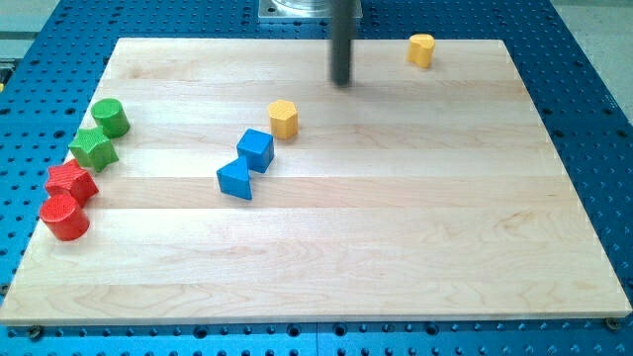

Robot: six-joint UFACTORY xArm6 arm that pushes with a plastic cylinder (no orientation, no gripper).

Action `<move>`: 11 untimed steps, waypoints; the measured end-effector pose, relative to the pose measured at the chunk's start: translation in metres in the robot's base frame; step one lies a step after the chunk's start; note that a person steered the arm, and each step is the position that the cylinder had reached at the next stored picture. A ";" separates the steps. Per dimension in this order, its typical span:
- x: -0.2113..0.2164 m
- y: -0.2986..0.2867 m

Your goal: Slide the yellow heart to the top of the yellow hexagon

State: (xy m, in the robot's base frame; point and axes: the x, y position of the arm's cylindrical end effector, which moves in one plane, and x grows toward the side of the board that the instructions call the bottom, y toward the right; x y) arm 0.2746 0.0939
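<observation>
My tip [342, 83], a bare rod holding nothing, sits between the yellow hexagon [284, 119] and the far-right yellow heart [422, 49], which an off-centre push could spin off the table [396, 247]

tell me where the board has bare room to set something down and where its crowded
Free: the whole right half and bottom, right of the blue cube and blue triangle; also the top-left band, left of my tip. The yellow hexagon sits below-left of my tip; the yellow heart is alone at the top. Crowded: the left edge, with green cylinder, green star, red star, red cylinder.
</observation>
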 end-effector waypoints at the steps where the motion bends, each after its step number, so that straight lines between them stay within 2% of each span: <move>1: -0.003 0.095; 2: -0.055 0.135; 3: -0.061 0.088; 4: -0.035 0.001; 5: -0.008 -0.059; 6: 0.037 -0.105; 7: -0.007 -0.094; 8: -0.012 -0.138; 9: -0.003 -0.151; 11: 0.005 -0.142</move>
State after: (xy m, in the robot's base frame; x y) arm 0.2791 -0.0482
